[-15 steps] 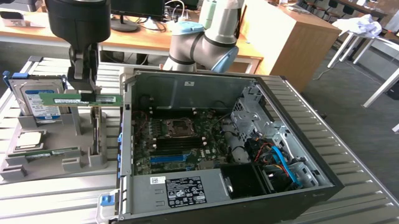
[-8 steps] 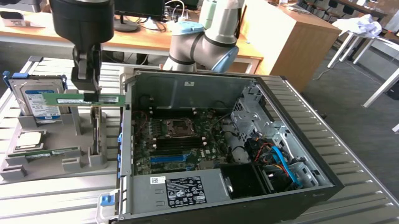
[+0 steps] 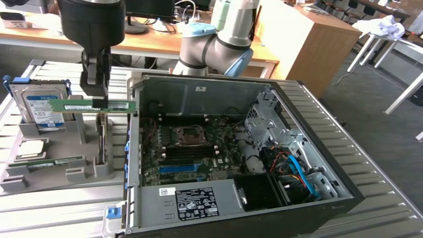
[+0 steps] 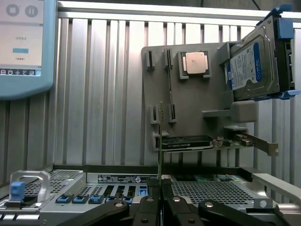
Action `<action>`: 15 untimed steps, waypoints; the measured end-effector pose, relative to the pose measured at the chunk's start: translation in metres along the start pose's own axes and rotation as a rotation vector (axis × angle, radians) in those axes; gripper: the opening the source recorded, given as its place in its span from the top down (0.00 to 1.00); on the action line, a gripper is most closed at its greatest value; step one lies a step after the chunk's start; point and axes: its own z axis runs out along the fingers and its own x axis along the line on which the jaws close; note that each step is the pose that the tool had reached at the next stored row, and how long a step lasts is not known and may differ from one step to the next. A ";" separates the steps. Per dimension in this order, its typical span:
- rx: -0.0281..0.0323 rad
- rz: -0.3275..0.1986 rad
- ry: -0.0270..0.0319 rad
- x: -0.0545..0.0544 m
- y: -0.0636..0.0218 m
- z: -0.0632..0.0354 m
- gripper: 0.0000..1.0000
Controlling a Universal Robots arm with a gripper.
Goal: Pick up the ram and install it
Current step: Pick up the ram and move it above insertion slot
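Gripper (image 3: 99, 103) clenching ram (image 3: 69, 105) at upper edge near its middle, holding it level, raised just beside computer case (image 3: 198, 96). Ram looking light, thin, stiff, fragile; gripping bare board edges, sparing chips.

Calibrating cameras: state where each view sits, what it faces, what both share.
Exterior view: a separate camera, high up, looking down on the open computer case and parts holder; arm and gripper show.
Wrist view: on the wrist, facing the parts holder past the gripper.
Shared: the ram shut in the gripper, the hard drive, the parts holder.
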 end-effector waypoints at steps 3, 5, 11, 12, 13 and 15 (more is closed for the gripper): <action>0.0001 0.000 0.0000 0.000 -0.0020 -0.0001 0.87; 0.0000 0.000 0.0000 0.000 -0.0034 -0.0001 0.87; 0.0001 0.000 0.0000 0.000 -0.0079 -0.0003 0.87; 0.0000 0.000 0.0000 0.000 -0.0086 -0.0004 0.87; 0.0001 0.000 0.0000 0.000 -0.0094 -0.0004 0.87; 0.0000 0.000 0.0001 0.000 -0.0109 -0.0005 0.87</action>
